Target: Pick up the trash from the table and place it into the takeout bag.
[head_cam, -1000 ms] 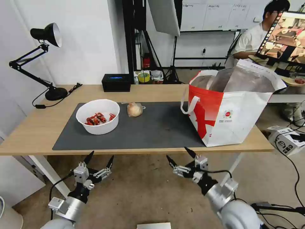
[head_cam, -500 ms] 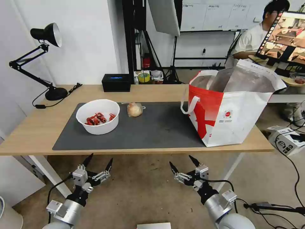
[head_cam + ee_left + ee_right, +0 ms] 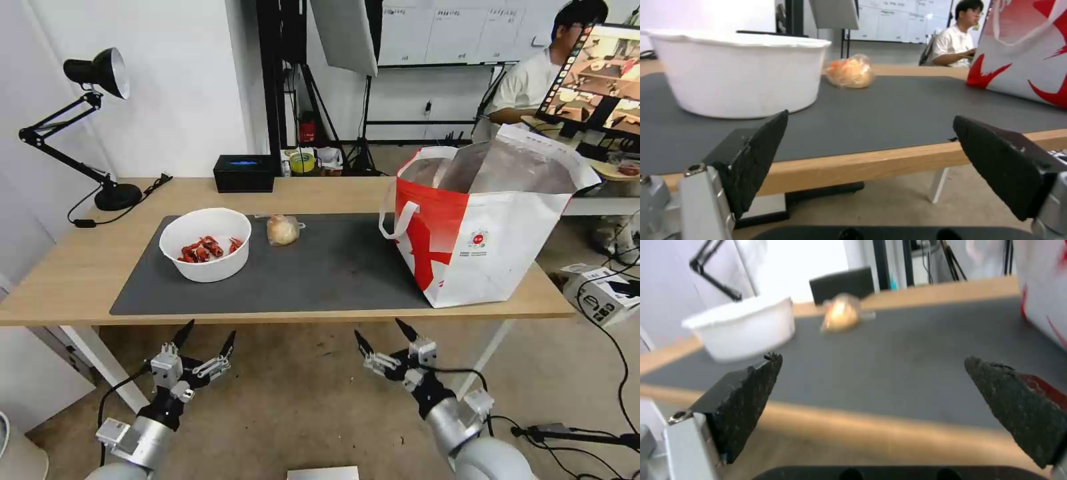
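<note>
On the dark grey mat [image 3: 333, 267] of the light-wood table [image 3: 73, 267] stands a white bowl [image 3: 205, 243] of red crayfish shells, part of the trash. A small clear bag with a beige lump [image 3: 283, 230] lies just right of it. The red-and-white takeout bag [image 3: 487, 233] stands open on the table's right end. Both grippers hang below the table's front edge, off the trash: my left gripper [image 3: 210, 330] is open under the bowl, my right gripper [image 3: 380, 329] open under the mat's right half. The wrist views look over the table's edge at the bowl [image 3: 742, 73] [image 3: 744, 326], the small bag [image 3: 850, 71] [image 3: 841, 313] and the takeout bag [image 3: 1027, 66].
A black box [image 3: 244, 173] sits at the table's back edge. A black desk lamp [image 3: 100, 73] stands on the back left corner, its cord trailing on the wood. White table legs [image 3: 100, 360] stand near the arms. A carton [image 3: 603, 293] and cables lie on the floor at the right.
My right gripper has risen a little and shifted slightly right below the table edge. My left gripper has dropped a touch. The things on the table have not moved.
</note>
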